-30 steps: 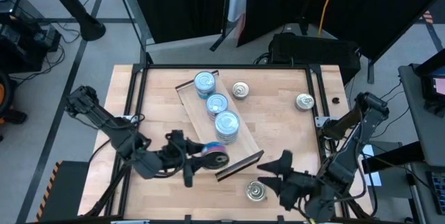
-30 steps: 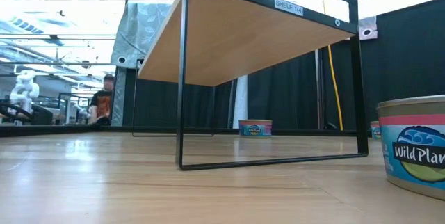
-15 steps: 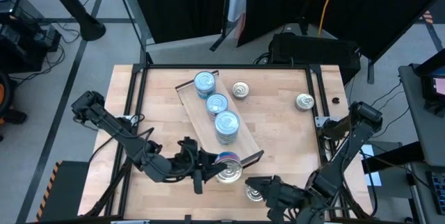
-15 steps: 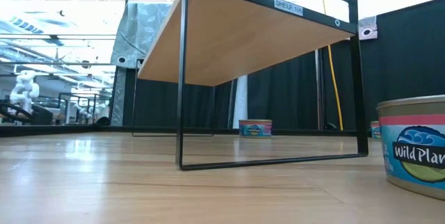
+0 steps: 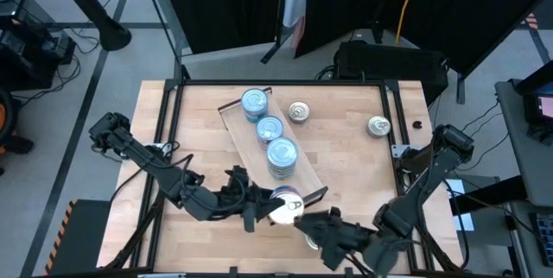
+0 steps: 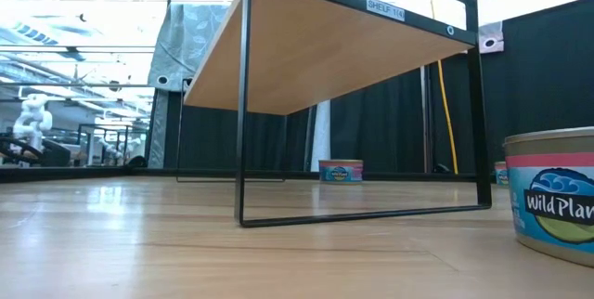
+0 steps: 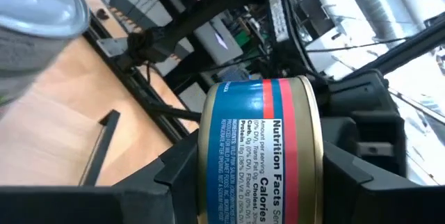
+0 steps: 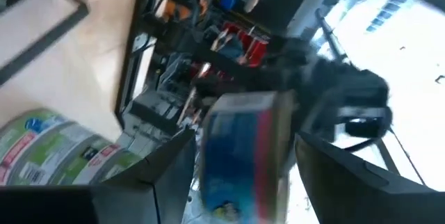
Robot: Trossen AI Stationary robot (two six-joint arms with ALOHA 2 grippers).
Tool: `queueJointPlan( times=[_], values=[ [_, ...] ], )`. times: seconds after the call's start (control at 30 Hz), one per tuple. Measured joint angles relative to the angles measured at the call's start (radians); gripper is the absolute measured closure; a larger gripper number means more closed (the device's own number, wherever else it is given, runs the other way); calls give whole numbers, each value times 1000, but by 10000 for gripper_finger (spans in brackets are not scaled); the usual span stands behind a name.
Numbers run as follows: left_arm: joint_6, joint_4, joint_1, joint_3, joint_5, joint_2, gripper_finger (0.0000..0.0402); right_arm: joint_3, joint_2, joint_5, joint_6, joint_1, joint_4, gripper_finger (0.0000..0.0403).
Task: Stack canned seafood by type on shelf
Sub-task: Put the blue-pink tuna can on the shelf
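Black curtains (image 5: pixel 233 6); grey floor (image 5: pixel 78 71)

Held tin (image 7: pixel 261 151): blue label, red stripe, gold rim. Shelf (image 5: pixel 300 178): light wood, dark lips. Stacked tins (image 5: pixel 282 153): light-blue tops.

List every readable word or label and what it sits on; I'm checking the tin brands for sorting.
"SHELF 104": white sticker on the shelf frame's front edge, low view.
"Wild Pla...", cut off by the picture's edge: big tin close to the low camera.
"Nutrition Facts", "Calories": side of the blue tin between the left gripper's fingers.
The finer print there, and every other tin label, is too small or blurred.
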Motion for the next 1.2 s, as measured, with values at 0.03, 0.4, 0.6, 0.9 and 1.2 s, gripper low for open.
queueJointPlan(
  times=[0.03,0.4,0.6,0.9,1.2],
  values=[
    [0,-2,0,0,4,0,203,0,0,1,4,-7,-17,168],
    [-16,-17,0,0,43,4,200,0,0,-7,-13,-49,-28,170],
    [-15,-20,8,0,41,3,200,0,0,-7,-17,-60,-28,221],
    [13,-31,10,0,41,3,194,0,0,-7,-4,-60,-33,229],
    [-41,-31,17,0,67,3,203,0,0,-3,-35,-70,-32,199]
  ],
)
